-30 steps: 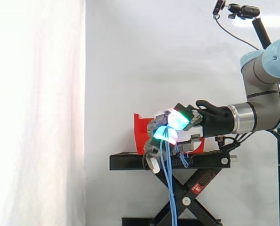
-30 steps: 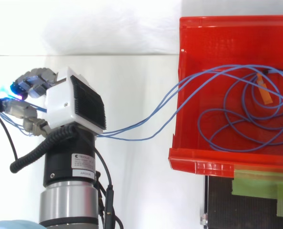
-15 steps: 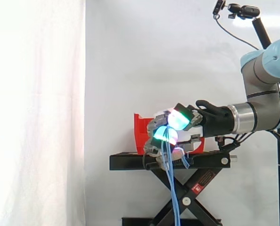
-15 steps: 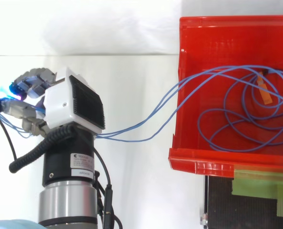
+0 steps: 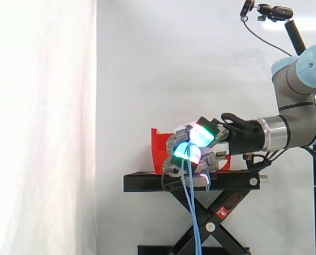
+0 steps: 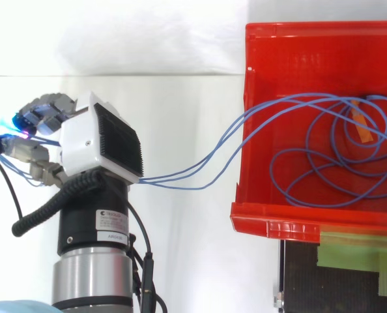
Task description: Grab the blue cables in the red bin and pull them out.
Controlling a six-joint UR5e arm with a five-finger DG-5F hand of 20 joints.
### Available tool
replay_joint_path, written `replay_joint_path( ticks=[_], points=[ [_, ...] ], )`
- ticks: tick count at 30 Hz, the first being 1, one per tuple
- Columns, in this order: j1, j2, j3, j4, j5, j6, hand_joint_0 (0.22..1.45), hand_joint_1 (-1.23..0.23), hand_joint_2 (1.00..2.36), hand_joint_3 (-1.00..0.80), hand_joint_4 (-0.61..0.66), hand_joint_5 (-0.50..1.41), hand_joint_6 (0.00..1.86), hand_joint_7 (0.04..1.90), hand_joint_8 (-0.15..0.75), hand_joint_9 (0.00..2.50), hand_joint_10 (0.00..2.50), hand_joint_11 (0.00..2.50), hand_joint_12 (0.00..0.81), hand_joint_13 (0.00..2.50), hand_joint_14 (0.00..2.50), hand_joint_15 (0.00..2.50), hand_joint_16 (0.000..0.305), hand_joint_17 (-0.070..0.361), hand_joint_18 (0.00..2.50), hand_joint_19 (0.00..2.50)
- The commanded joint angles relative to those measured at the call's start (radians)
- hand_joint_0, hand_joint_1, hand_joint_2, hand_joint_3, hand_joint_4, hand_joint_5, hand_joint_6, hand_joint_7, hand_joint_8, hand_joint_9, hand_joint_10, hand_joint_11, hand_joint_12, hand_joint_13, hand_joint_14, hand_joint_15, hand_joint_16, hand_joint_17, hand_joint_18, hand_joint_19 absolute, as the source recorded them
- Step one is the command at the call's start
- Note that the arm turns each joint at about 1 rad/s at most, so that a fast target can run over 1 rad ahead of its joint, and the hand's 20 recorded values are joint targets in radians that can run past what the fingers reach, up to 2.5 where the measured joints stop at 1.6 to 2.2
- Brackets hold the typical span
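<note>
At the left of the top view, the hand (image 6: 102, 143) was clamped around the blue cables (image 6: 193, 167), which stretched across the middle to coils lying in the red bin (image 6: 272, 225) at right. Pulling well would likely need a firm hold and a steady draw leftward, so the loops clear the bin's wall.

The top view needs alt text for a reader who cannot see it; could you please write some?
Seen from above, the robot's hand, left of the red bin, has its fingers curled round the blue cables. The cables run from the hand across the gap and over the bin's left wall, with several loops lying coiled inside the bin.
</note>
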Motion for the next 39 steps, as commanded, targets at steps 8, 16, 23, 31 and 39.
replay_joint_path(
  ticks=[8,16,23,31,39],
  points=[
    [0.001,0.000,0.000,0.000,-0.007,0.000,0.86,-0.91,1.00,-1.00,0.12,0.78,0.87,0.58,0.277,0.96,0.02,1.22,0.309,0.98,2.25,1.04,0.042,0.094,1.11,1.25],
    [0.001,0.000,0.001,0.003,-0.023,-0.003,0.80,-0.95,1.00,-1.00,0.17,0.71,0.94,0.52,0.290,0.91,0.02,1.18,0.318,0.94,2.25,1.02,0.045,0.102,1.07,1.24],
    [0.001,0.000,0.001,0.004,-0.023,-0.003,0.79,-1.00,1.00,-1.00,0.20,0.66,1.00,0.48,0.291,0.90,0.01,1.18,0.324,0.93,2.23,1.01,0.047,0.106,1.05,1.24],
    [0.001,0.000,0.001,0.004,-0.023,-0.003,0.79,-0.99,1.00,-1.00,0.18,0.66,1.00,0.46,0.289,0.89,0.01,1.17,0.322,0.93,2.21,1.01,0.047,0.106,1.04,1.24],
    [0.002,0.000,0.001,0.003,-0.023,-0.003,0.77,-0.82,1.00,-1.00,0.14,0.76,0.83,0.54,0.285,0.92,0.02,1.18,0.320,0.94,2.22,1.00,0.047,0.105,1.04,1.22]
  ],
)
